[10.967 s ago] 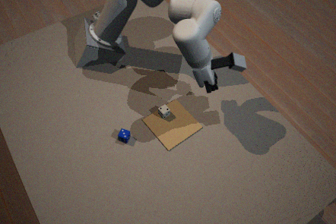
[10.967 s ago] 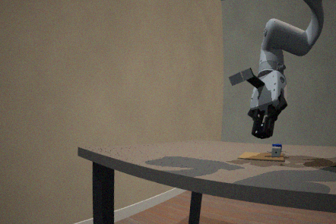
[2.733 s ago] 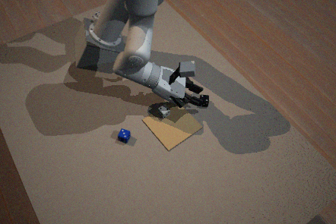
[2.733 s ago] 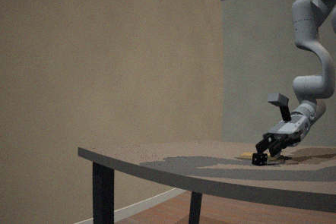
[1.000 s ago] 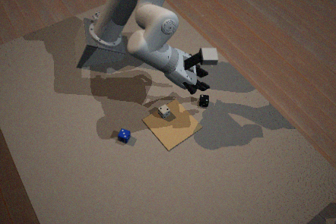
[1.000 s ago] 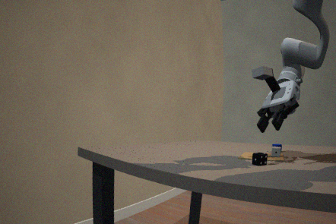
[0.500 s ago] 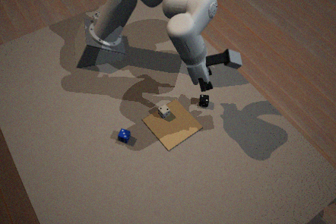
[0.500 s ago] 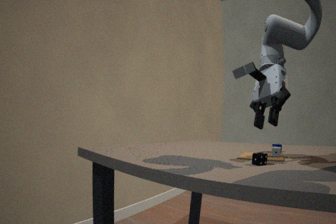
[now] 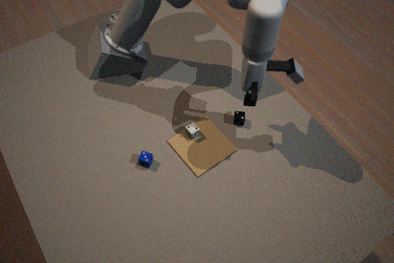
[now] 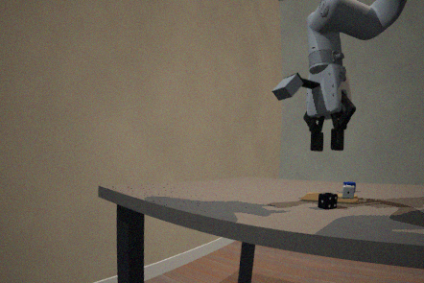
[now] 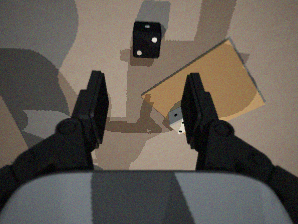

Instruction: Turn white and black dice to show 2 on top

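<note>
The white die [image 9: 192, 131] [image 10: 348, 192] [image 11: 175, 117] sits on the tan mat [image 9: 217, 147] [image 10: 312, 197] [image 11: 215, 75], near its edge; two dark pips seem to show on top. In the wrist view a finger partly hides it. The black die [image 9: 239, 119] [image 10: 327, 200] [image 11: 146, 40] lies on the table beside the mat, off it, with two white pips on its upper face. My gripper [image 9: 250, 96] [image 10: 327, 141] [image 11: 145, 88] is open and empty, pointing down high above the table. The blue die [image 9: 145, 159] [image 10: 349, 183] lies flat off the mat, its top pips small, seemingly three.
The table top [image 9: 102, 199] [image 10: 192, 200] carries the dice and mat, with arm shadows across it. The blue die is on the opposite side of the mat from the black die. The arm's base [image 9: 118, 65] stands at the back left in the top view.
</note>
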{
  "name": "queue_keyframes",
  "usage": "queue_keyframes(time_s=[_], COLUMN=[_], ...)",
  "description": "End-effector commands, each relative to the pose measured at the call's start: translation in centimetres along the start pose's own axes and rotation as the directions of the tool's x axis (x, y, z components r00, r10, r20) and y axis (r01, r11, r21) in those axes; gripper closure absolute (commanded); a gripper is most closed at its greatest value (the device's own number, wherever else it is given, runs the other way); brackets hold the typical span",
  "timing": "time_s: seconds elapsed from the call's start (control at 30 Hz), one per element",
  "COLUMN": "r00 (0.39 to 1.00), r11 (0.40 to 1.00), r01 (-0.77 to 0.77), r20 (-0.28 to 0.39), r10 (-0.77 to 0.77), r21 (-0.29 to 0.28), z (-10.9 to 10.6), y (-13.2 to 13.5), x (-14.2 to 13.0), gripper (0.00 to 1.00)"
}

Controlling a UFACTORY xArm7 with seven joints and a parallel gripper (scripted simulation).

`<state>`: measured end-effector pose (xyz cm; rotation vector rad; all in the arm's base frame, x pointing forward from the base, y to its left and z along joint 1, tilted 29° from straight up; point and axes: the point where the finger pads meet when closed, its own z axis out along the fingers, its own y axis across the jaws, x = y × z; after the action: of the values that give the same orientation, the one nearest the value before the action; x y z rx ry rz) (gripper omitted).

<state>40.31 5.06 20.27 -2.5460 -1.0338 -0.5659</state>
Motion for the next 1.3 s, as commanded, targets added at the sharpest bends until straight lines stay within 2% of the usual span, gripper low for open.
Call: queue_keyframes(time_s=[0.0,0.37,0.47,0.63,0.73,0.8,1.03,1.2,1.27], r00=[1.000,1.000,0.996,0.959,0.958,0.914,0.825,0.715,0.715], r11=[1.000,1.000,0.996,0.959,0.958,0.914,0.825,0.715,0.715], r01=[-0.010,-0.022,-0.087,-0.281,-0.286,-0.406,-0.565,-0.699,-0.699], r20=[0.022,0.020,0.019,0.016,0.016,0.014,0.010,0.006,0.006], r10=[0.010,0.022,0.087,0.281,0.286,0.406,0.565,0.699,0.699], r21=[-0.014,-0.014,-0.015,-0.018,-0.018,-0.020,-0.023,-0.024,-0.024], z=[-0.3,-0.2,-0.1,0.3,0.3,0.5,0.9,1.3,1.3], y=[0.2,0.2,0.2,0.1,0.1,0.1,0.1,0.1,0.1], x=[0.1,0.0,0.0,-0.2,-0.2,-0.3,-0.4,-0.6,-0.6], gripper=[0.00,0.00,0.00,0.00,0.00,0.00,0.00,0.00,0.00])
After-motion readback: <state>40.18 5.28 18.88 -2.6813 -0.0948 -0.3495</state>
